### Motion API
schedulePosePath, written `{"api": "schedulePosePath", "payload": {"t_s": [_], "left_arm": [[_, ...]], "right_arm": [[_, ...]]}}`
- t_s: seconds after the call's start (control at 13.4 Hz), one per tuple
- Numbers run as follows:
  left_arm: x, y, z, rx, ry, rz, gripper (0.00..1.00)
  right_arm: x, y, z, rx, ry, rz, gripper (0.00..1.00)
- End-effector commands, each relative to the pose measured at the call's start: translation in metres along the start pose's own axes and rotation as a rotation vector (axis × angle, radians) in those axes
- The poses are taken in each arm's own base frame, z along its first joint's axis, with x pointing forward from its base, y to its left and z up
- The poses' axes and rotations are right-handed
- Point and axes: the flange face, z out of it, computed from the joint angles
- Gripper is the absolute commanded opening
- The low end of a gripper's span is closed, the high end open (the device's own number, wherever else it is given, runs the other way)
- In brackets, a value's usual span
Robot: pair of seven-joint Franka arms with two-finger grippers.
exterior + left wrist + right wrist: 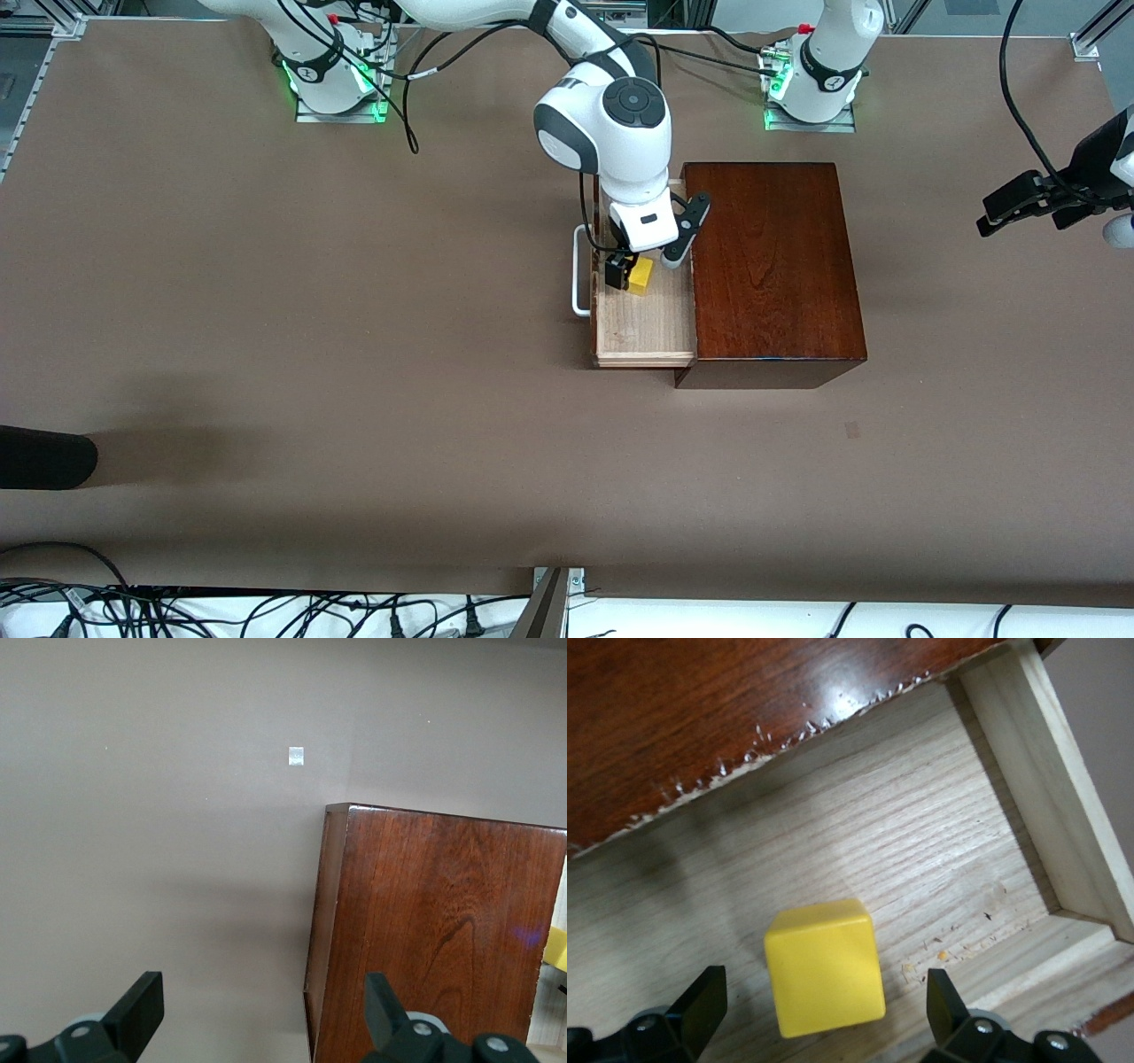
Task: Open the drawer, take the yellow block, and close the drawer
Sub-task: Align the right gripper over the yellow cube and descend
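Yellow block sits on the floor of the drawer, close to the front panel and its white handle. You've got the drawer pulled out of the mahogany box toward the right arm's end of the table. Right gripper is down inside the drawer, jaws wide, straddling the block with a finger on either side, not touching it. Left gripper waits over the table at its own arm's end, jaws wide, holding nothing.

White jointed arms, black cables, black fingers, green-lit bases.
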Motion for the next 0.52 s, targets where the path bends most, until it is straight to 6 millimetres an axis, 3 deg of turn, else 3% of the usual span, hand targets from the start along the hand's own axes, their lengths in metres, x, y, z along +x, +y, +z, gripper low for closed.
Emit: {"api": "schedulePosePath", "payload": {"t_s": [0.0,0.37,0.45], "left_arm": [[0.005,0.0,-0.005,-0.028,0.008,0.016,1.0],[0.005,0.0,-0.005,-0.027,0.009,0.016,1.0],[0.005,0.0,-0.005,-0.027,0.009,0.016,1.0]], "right_arm": [[0.002,-0.003,0.018,-0.024,-0.003,-0.024,1.0],[0.002,-0.007,0.029,-0.024,-0.008,-0.024,1.0],[0.002,-0.006,0.029,-0.025,-0.008,-0.023,0.95]]}}
